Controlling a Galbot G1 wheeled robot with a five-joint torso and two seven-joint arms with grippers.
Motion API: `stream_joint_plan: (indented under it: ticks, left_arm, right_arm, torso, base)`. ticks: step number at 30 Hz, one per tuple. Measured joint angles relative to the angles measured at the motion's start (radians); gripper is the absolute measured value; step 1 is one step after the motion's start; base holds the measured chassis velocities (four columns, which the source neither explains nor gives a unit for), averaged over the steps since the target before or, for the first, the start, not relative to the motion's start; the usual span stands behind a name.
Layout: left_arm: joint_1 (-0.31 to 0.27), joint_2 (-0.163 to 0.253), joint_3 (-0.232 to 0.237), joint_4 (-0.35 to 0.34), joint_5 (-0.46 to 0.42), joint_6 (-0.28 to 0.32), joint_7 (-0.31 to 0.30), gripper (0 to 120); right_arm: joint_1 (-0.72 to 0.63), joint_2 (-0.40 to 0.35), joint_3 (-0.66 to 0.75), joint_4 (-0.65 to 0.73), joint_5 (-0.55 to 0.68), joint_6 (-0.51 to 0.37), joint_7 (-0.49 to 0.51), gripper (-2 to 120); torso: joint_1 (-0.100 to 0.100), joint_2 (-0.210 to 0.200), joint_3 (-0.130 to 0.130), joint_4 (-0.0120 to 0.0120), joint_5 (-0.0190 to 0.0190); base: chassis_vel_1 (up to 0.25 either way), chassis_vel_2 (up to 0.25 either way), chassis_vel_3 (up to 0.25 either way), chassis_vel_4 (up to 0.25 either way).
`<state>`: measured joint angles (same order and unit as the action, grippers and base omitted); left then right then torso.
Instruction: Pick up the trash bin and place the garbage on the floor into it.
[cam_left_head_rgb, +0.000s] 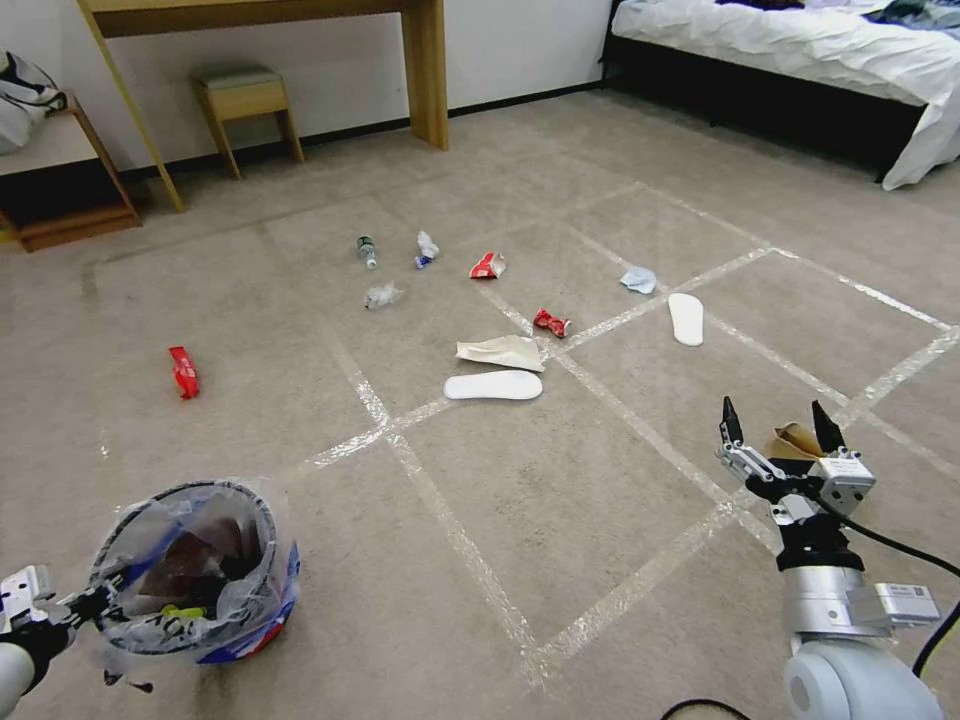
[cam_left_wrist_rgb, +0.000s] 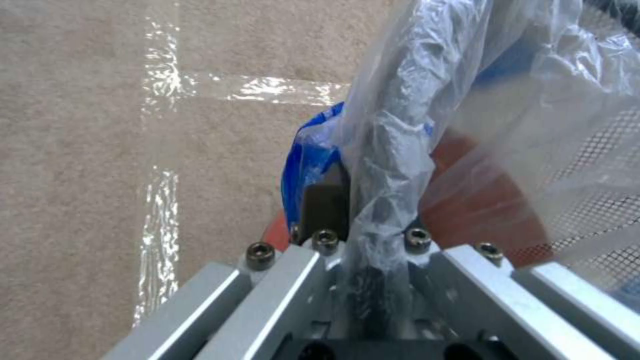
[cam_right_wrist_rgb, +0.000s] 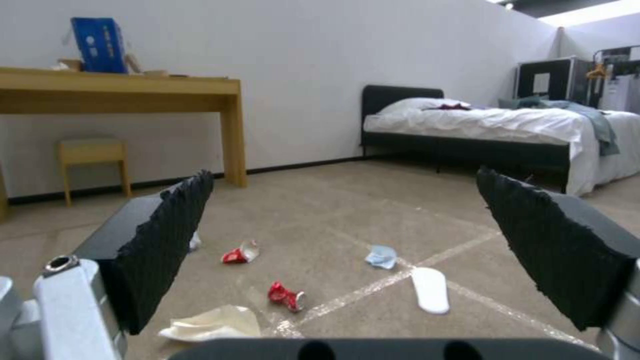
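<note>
Now, line by line:
Left gripper (cam_left_head_rgb: 85, 603): low at the robot's left; fingers (cam_left_wrist_rgb: 325, 210) clamped on the rim of the trash bin (cam_left_head_rgb: 195, 570), bag plastic bunched between them.
Right gripper (cam_left_head_rgb: 778, 425): raised at the robot's right, pointing across the floor (cam_left_head_rgb: 560, 500); fingers (cam_right_wrist_rgb: 167, 235) spread wide, holding nothing, black pads ridged like saw teeth.
Trash bin: round, dark mesh wall, red base, crinkly clear-and-blue liner draped over the rim; dark and red scraps inside.
Floor: beige short-pile carpet crossed by worn, shiny whitish tape lines.
Garbage, spread over the carpet well ahead of both grippers: flat white insole (cam_left_head_rgb: 493, 385) beside crumpled cream paper (cam_left_head_rgb: 502, 351); second insole (cam_left_head_rgb: 686, 318) farther right; crushed red can (cam_left_head_rgb: 551, 322); red wrapper (cam_left_head_rgb: 184, 371) off to the left; small bottle (cam_left_head_rgb: 367, 250); brown paper bag (cam_left_head_rgb: 793, 440) just behind the right gripper.
</note>
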<state>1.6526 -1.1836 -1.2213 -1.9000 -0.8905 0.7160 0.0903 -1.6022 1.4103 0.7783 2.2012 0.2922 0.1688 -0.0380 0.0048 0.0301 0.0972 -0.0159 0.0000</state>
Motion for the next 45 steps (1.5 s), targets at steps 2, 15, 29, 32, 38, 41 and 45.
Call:
stream_joint_plan:
  ticks: [2, 15, 29, 32, 38, 41, 45]
  left_arm:
    - [0.001, -0.001, 0.0, 0.0, 0.003, -0.003, 0.002, 1]
    - [0.008, -0.008, 0.001, -0.005, 0.015, -0.007, 0.01, 1]
    - [0.013, -0.014, 0.001, -0.009, 0.018, -0.009, 0.012, 1]
    - [0.015, -0.016, 0.003, -0.011, 0.02, -0.009, 0.013, 1]
    - [0.014, -0.016, 0.004, -0.011, 0.021, -0.01, 0.013, 1]
    - [0.013, -0.015, 0.005, -0.009, 0.021, -0.01, 0.014, 1]
    - [0.011, -0.014, 0.006, -0.006, 0.021, -0.01, 0.015, 1]
  right_arm:
    - [-0.001, -0.001, 0.001, 0.0, 0.0, 0.001, -0.002, 100]
    - [-0.004, 0.001, 0.001, 0.0, -0.009, 0.009, -0.028, 100]
    - [-0.008, 0.001, 0.0, -0.004, -0.012, 0.02, -0.031, 100]
    - [-0.009, 0.002, 0.0, -0.004, -0.013, 0.021, -0.03, 100]
    - [-0.009, 0.002, -0.001, -0.006, -0.015, 0.022, -0.029, 100]
    - [-0.008, 0.002, -0.002, -0.006, -0.016, 0.022, -0.029, 100]
    - [-0.008, 0.002, -0.002, -0.006, -0.017, 0.021, -0.029, 100]
  torso:
    - [0.0, 0.0, 0.0, 0.0, 0.0]
    - [0.0, 0.0, 0.0, -0.0001, 0.0]
    - [0.0, 0.0, 0.0, -0.0001, 0.0002]
    - [0.0, 0.0, 0.0, -0.0002, -0.0001]
    - [0.0, 0.0, 0.0, 0.0, 0.0]
    - [0.0, 0.0, 0.0, -0.0001, 0.0001]
    - [0.0, 0.0, 0.0, -0.0002, 0.0]
  base:
    - [0.0, 0.0, 0.0, 0.0]
    - [0.0, 0.0, 0.0, 0.0]
    - [-0.099, 0.111, 0.106, -0.09]
    - [-0.157, 0.148, 0.158, -0.154]
    - [-0.108, 0.127, 0.122, -0.117]
    - [-0.08, 0.067, 0.063, -0.074]
    - [-0.077, 0.061, 0.065, -0.074]
